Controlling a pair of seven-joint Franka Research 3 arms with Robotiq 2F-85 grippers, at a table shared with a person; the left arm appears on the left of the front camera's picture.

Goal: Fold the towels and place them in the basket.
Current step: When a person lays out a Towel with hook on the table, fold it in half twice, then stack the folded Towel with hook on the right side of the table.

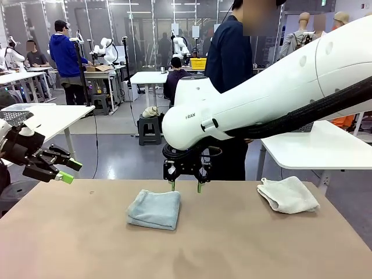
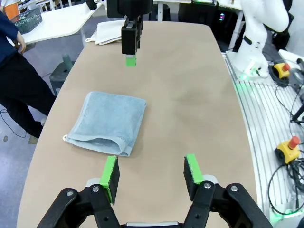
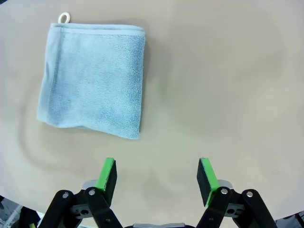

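A: Where do you stand on the 2 towels?

B: Your blue-grey towel point(image 1: 154, 209) lies folded on the table point(image 1: 232, 244), just under and to the side of your right gripper point(image 1: 186, 185), which hangs above the towel's far edge with its fingers spread and nothing between them. The white towel point(image 1: 288, 194) sits bunched, roughly folded, well off to that gripper's outer side, near the table's far edge.

A: And your left gripper?

B: The left gripper point(image 1: 63, 170) hovers by the table's left edge, pads point(image 2: 110, 173) apart, empty, the blue-grey towel ahead of it.

A: So what is left for you?

B: Judging by this, folding looks done on 1 towel, perhaps both; placing is all ahead.

A: The basket?

B: A dark mesh basket point(image 2: 26, 19) stands on another table beyond the person; I cannot tell what it holds
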